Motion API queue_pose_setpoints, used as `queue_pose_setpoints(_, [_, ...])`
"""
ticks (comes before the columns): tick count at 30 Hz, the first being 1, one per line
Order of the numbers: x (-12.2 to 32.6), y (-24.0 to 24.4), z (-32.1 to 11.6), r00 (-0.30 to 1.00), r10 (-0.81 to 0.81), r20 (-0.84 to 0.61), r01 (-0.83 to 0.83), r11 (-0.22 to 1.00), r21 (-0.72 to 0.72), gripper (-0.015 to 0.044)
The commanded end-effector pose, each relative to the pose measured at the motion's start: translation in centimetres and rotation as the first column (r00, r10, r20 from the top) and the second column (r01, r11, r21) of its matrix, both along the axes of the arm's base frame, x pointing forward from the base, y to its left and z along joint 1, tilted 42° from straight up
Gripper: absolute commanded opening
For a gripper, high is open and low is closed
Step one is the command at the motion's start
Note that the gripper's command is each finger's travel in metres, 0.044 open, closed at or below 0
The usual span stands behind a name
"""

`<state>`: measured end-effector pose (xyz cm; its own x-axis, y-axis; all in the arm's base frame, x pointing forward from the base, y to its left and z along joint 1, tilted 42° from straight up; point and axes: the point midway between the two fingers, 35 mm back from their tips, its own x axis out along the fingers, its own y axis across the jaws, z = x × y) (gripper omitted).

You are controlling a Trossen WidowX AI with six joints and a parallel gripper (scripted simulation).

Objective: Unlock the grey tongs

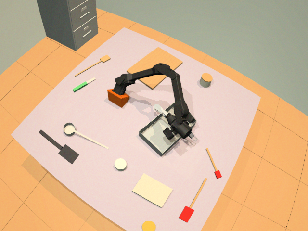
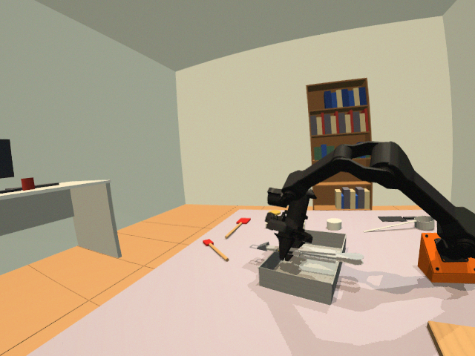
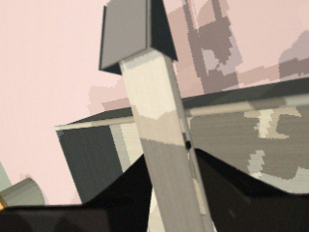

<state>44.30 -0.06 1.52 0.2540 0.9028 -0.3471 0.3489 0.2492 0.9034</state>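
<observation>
The grey tongs (image 1: 159, 109) (image 2: 351, 256) (image 3: 154, 111) lie about level across the roasting tin (image 1: 149, 144) (image 2: 297, 283) (image 3: 92, 159), their arms close together. Their pale rounded end juts past the tin's side toward the robot base; the dark block and thin wire loop jut past the opposite side. My gripper (image 2: 286, 256) (image 3: 172, 156) points down over the tin and is shut on the tongs near the dark block, one black finger against each side. The arm hides the grasp in the top view. The wooden board (image 1: 159, 56) (image 2: 456, 337) lies flat beyond the arm.
A can with an orange top (image 1: 205, 80) (image 3: 26, 193) stands beyond the tin. Two red-headed tools (image 1: 186, 213) (image 1: 217, 174) lie near the table edge. A white round tub (image 1: 120, 164), a cream slab (image 1: 152, 190) and a long-handled pan (image 1: 69, 129) are also on the table.
</observation>
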Motion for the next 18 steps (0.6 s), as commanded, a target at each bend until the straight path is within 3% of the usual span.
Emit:
queue_pose_setpoints(1, [-0.04, 0.12, -0.10, 1.000, 0.005, 0.000, -0.005, 1.000, -0.004, 0.0095])
queue_pose_setpoints(10, [-0.04, 0.12, -0.10, 1.000, 0.005, 0.000, -0.005, 1.000, -0.004, 0.0035])
queue_pose_setpoints(17, [0.00, -0.23, 0.24, 1.000, 0.005, 0.000, -0.005, 1.000, -0.005, -0.0148])
queue_pose_setpoints(18, [0.04, -0.61, 0.60, 1.000, 0.005, 0.000, -0.005, 1.000, -0.005, -0.0150])
